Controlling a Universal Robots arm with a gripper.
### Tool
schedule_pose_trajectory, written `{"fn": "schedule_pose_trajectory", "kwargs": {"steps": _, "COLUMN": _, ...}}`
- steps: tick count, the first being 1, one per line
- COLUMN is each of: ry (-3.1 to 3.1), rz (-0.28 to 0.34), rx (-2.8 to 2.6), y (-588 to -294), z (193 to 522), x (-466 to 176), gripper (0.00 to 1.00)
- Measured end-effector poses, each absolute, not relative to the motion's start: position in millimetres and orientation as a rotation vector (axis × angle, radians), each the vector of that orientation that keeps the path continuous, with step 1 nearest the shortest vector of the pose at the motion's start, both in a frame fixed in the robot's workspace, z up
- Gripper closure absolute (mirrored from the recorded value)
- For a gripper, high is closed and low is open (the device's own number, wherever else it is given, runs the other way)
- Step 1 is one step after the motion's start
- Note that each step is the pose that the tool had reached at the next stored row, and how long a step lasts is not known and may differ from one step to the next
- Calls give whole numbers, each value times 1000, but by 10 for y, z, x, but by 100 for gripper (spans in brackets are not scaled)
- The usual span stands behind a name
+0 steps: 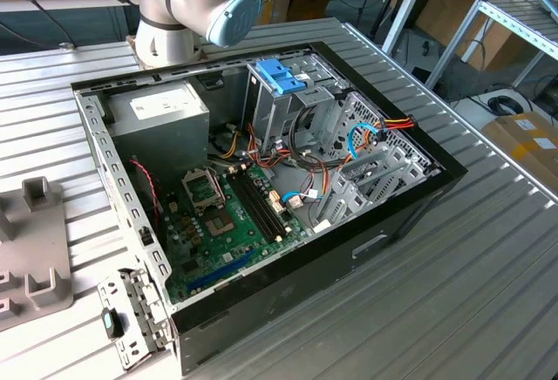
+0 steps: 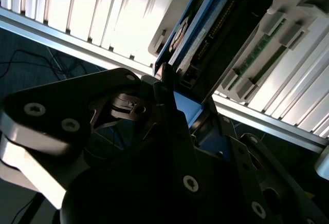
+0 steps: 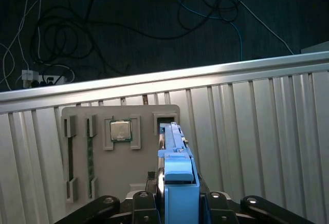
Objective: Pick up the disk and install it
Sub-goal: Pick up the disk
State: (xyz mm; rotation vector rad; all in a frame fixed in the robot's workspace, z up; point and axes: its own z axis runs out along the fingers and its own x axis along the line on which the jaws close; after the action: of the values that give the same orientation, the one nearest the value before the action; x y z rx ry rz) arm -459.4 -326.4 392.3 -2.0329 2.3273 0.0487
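Gripper [image 3: 177,199]: dark linkage on either side of the disk [image 3: 177,180], jaws closed against its blue-framed flanks. I judge it clamped, though the contact faces are hidden behind the frame.

Disk position: held on edge, upright, over the grey fixture tray [image 3: 141,170] at the edge of the ribbed table [image 3: 282,131]. Its far end hangs clear above the tray's rectangular slot [image 3: 164,123]. In the second wrist view the disk [image 2: 205,34] shows its connector edge and blue frame.

Risks, as judged:
- The grip is at one end, so the long body could pivot or slip if the clamp is light.
- At the case, loose coloured cables [image 1: 384,127] lie by the bays and could snag the frame.
- A skewed disk would jam at the drive cage with the blue latch [image 1: 281,75].

Containers:
- The tray holds a processor chip [image 3: 120,130] in a square nest and memory sticks [image 3: 90,157] in long channels.
- The open computer case [image 1: 410,197] holds a green motherboard [image 1: 235,223], a grey power supply [image 1: 161,105], the drive cage and the cabling.
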Motion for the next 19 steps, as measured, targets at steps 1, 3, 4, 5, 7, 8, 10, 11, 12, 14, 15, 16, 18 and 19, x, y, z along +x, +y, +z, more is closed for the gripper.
{"fn": "schedule_pose_trajectory", "kwargs": {"steps": 1, "ry": 2327, "rz": 49, "rx": -2033, "y": -3264, "z": 3927, "x": -4594, "gripper": 63}}
{"fn": "schedule_pose_trajectory", "kwargs": {"steps": 3, "ry": 2327, "rz": 49, "rx": -2033, "y": -3264, "z": 3938, "x": -4594, "gripper": 63}}
{"fn": "schedule_pose_trajectory", "kwargs": {"steps": 4, "ry": 2327, "rz": 49, "rx": -2033, "y": -3264, "z": 3944, "x": -4594, "gripper": 63}}
{"fn": "schedule_pose_trajectory", "kwargs": {"steps": 5, "ry": 2327, "rz": 49, "rx": -2033, "y": -3264, "z": 3947, "x": -4594, "gripper": 63}}
{"fn": "schedule_pose_trajectory", "kwargs": {"steps": 7, "ry": 2327, "rz": 49, "rx": -2033, "y": -3264, "z": 3956, "x": -4594, "gripper": 63}}
{"fn": "schedule_pose_trajectory", "kwargs": {"steps": 8, "ry": 2327, "rz": 49, "rx": -2033, "y": -3264, "z": 3963, "x": -4594, "gripper": 63}}
{"fn": "schedule_pose_trajectory", "kwargs": {"steps": 10, "ry": 2327, "rz": 49, "rx": -2033, "y": -3264, "z": 3972, "x": -4594, "gripper": 63}}
{"fn": "schedule_pose_trajectory", "kwargs": {"steps": 11, "ry": 2327, "rz": 49, "rx": -2033, "y": -3264, "z": 3977, "x": -4594, "gripper": 63}}
{"fn": "schedule_pose_trajectory", "kwargs": {"steps": 12, "ry": 2327, "rz": 49, "rx": -2033, "y": -3264, "z": 3983, "x": -4594, "gripper": 63}}
{"fn": "schedule_pose_trajectory", "kwargs": {"steps": 14, "ry": 2327, "rz": 49, "rx": -2033, "y": -3264, "z": 3994, "x": -4594, "gripper": 63}}
{"fn": "schedule_pose_trajectory", "kwargs": {"steps": 15, "ry": 2327, "rz": 49, "rx": -2033, "y": -3264, "z": 3999, "x": -4594, "gripper": 63}}
{"fn": "schedule_pose_trajectory", "kwargs": {"steps": 16, "ry": 2327, "rz": 49, "rx": -2033, "y": -3264, "z": 4007, "x": -4594, "gripper": 63}}
{"fn": "schedule_pose_trajectory", "kwargs": {"steps": 18, "ry": 2327, "rz": 49, "rx": -2033, "y": -3264, "z": 4018, "x": -4594, "gripper": 63}}
{"fn": "schedule_pose_trajectory", "kwargs": {"steps": 19, "ry": 2327, "rz": 49, "rx": -2033, "y": -3264, "z": 4023, "x": -4594, "gripper": 63}}
